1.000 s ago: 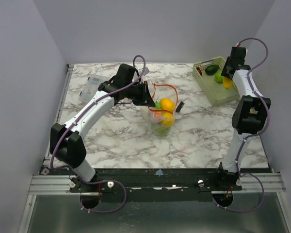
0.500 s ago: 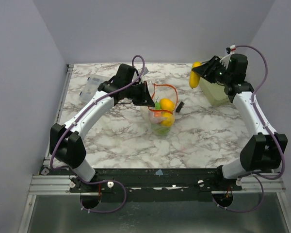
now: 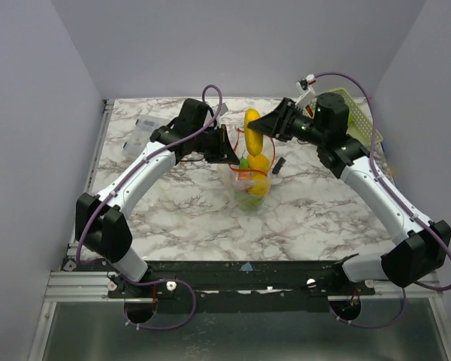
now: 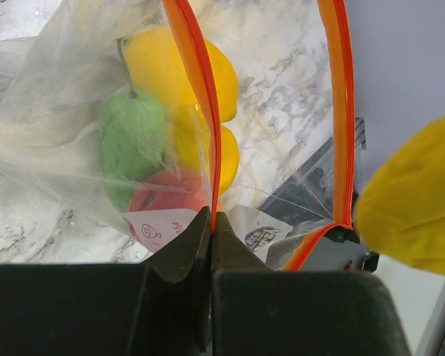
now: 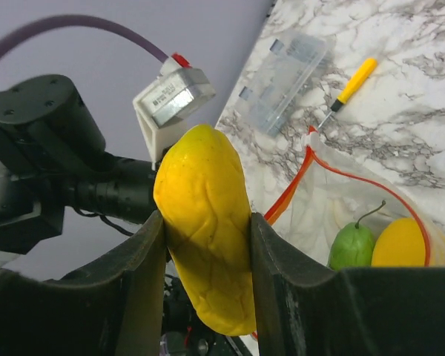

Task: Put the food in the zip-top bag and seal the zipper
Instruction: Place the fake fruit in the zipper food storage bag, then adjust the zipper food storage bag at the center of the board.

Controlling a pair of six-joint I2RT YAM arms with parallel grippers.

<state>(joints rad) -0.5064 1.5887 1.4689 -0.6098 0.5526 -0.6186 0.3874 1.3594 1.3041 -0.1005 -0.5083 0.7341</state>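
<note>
Aloft, you held the long yellow fruit [image 3: 252, 124] near the zip-top bag [image 3: 248, 192].
Your right gripper [image 5: 206, 230] clenched it; your left gripper [image 4: 210, 226] pinched the zipper [image 4: 199, 89], mouth open.

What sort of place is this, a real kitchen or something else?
Probably a robot test cell, not a kitchen. The marbled table is boxed in by plain walls, a left arm and a right arm are mounted on a metal rail, and the food is glossy toys.

Marble table [image 3: 188, 218] w/ lavender walls [image 3: 30, 113]
</note>
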